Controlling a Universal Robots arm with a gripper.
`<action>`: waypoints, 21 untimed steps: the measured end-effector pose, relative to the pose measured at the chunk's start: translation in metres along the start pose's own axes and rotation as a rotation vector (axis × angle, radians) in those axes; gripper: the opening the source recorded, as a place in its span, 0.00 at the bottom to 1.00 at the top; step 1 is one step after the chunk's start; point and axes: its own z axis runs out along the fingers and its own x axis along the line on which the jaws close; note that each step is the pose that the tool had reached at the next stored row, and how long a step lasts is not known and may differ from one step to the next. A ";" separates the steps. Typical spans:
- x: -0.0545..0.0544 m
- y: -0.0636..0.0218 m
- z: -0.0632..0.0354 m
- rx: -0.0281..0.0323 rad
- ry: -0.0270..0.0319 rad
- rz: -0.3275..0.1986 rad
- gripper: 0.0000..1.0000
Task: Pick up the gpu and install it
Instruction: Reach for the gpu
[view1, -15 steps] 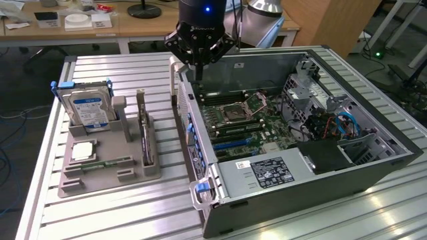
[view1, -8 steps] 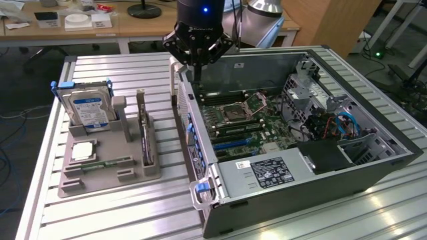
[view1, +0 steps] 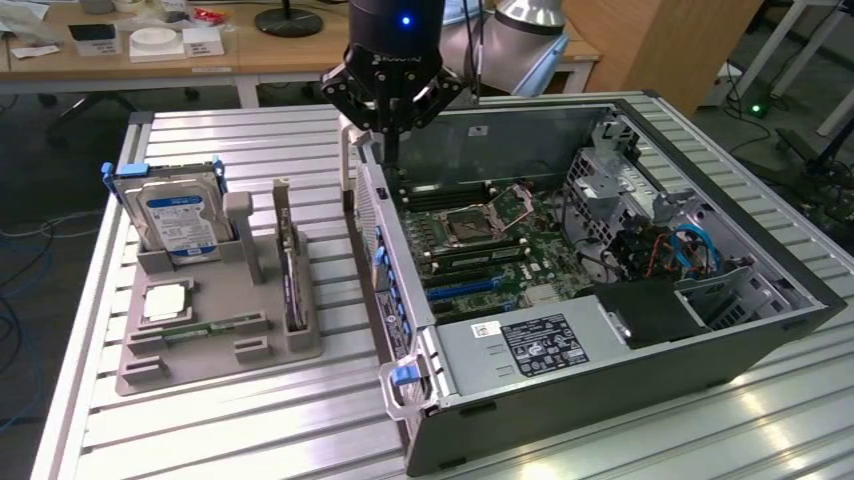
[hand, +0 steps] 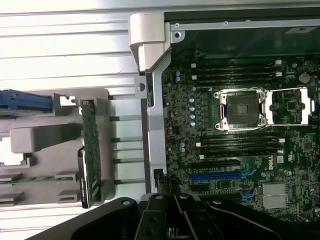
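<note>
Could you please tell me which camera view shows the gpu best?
The exterior view: the gpu stands on edge in the gray holder, its full length and height visible. The wrist view looks down on the gpu, giving just its narrow top edge.

A robotics lab: an open computer case (view1: 641, 390) on a slatted aluminium bench (view1: 240, 425), cluttered desks (view1: 274, 58) behind.

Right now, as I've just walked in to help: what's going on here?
The arm's black gripper, shut and empty, hangs over a wall of the open grey computer case. The gpu, a thin dark brownish card, stands on edge in the grey holder tray beside the case, not yet picked up.
</note>
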 end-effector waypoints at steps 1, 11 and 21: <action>0.000 -0.0001 0.0000 0.0001 0.0001 0.000 0.11; 0.005 -0.0013 0.0008 0.0001 0.0007 0.000 0.11; 0.010 -0.0025 0.0013 0.0002 0.0015 0.000 0.11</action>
